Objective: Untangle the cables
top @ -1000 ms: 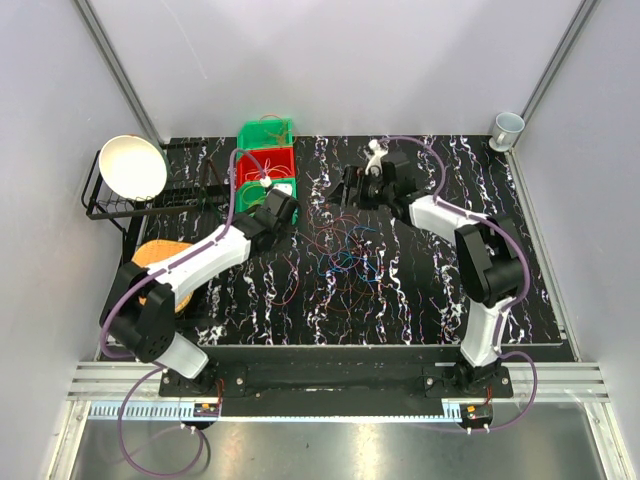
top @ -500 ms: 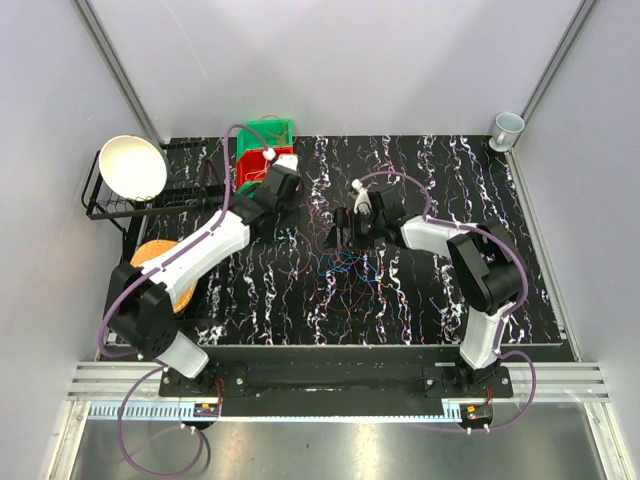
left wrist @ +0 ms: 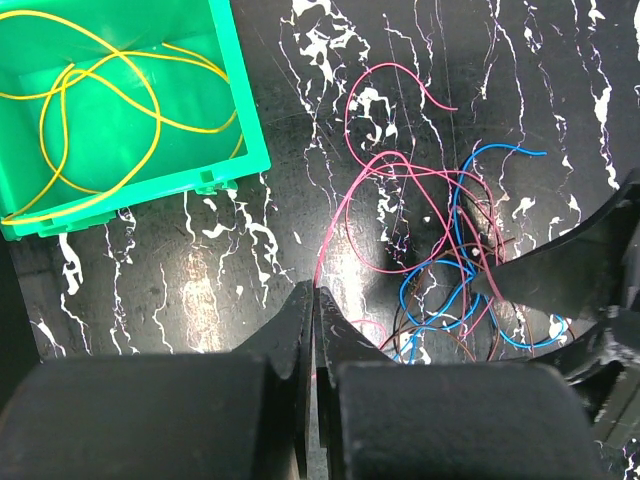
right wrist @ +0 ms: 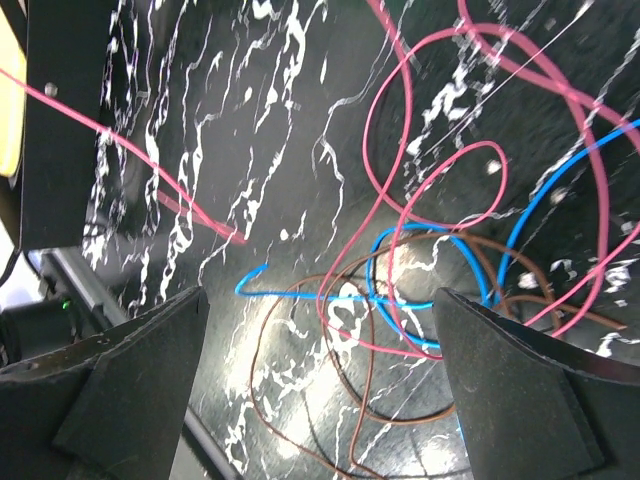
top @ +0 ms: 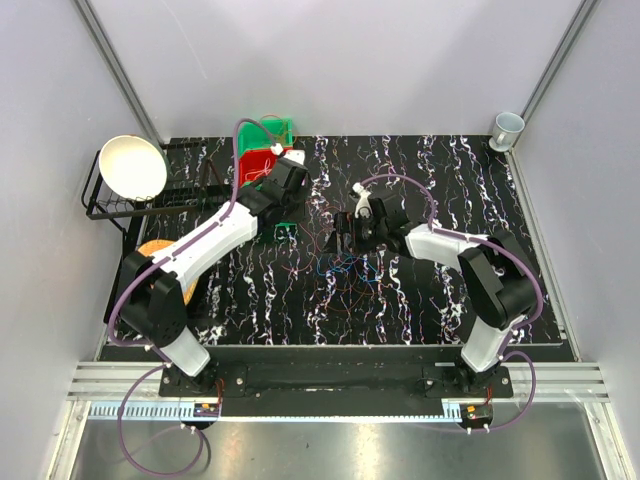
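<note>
From above, the left gripper (top: 290, 208) sits just beside the green bin (top: 278, 130), and the right gripper (top: 346, 230) hangs over the cables (top: 345, 268), which lie tangled mid-table. Left wrist now: jaws pinched tight on a pink cable (left wrist: 326, 238), with yellow cables (left wrist: 100, 90) coiled inside the bin. Right wrist: fingers (right wrist: 130, 390) spread wide, gripping nothing, above pink, blue and brown strands.

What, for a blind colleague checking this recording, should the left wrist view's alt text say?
The shut left hand pinches a thin pink wire leading up into a tangle of pink, blue and brown wires on the black white-veined tabletop. A green plastic bin at upper left holds loose yellow wires.
</note>
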Motion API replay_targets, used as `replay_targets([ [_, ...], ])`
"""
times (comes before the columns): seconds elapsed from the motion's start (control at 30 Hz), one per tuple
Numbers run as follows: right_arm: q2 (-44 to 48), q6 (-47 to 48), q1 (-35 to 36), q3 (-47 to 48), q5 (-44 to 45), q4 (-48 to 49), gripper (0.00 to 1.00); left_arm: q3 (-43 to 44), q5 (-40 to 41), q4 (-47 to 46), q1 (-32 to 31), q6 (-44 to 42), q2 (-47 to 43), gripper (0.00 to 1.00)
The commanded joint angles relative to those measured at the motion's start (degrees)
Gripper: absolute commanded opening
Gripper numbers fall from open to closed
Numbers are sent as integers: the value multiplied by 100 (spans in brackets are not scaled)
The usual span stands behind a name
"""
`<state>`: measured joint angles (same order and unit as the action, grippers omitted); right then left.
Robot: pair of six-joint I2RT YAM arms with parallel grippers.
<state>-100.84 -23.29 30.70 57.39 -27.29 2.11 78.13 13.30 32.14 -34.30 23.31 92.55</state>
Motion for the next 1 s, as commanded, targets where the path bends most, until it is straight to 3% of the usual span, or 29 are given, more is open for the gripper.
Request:
replay_targets([
  [0.0,293,61,33,-35,365,307,100,308,-56,-76,29,-99,52,0],
  [0.17,266,26,50,-78,592,395,92,413,-82,-50,29,-99,114,0],
  [0.3,266,17,50,-96,681,448,74,466,-82,-33,38,-125,166,0],
  [0.5,143,61,103,-105,716,483,57,563,-108,-6,29,-125,228,0],
  [0.73,73,35,156,-149,690,580,52,660,-152,12,29,-125,298,0],
  [0.97,38,-9,173,-158,742,650,32,721,-205,20,29,-116,290,0],
])
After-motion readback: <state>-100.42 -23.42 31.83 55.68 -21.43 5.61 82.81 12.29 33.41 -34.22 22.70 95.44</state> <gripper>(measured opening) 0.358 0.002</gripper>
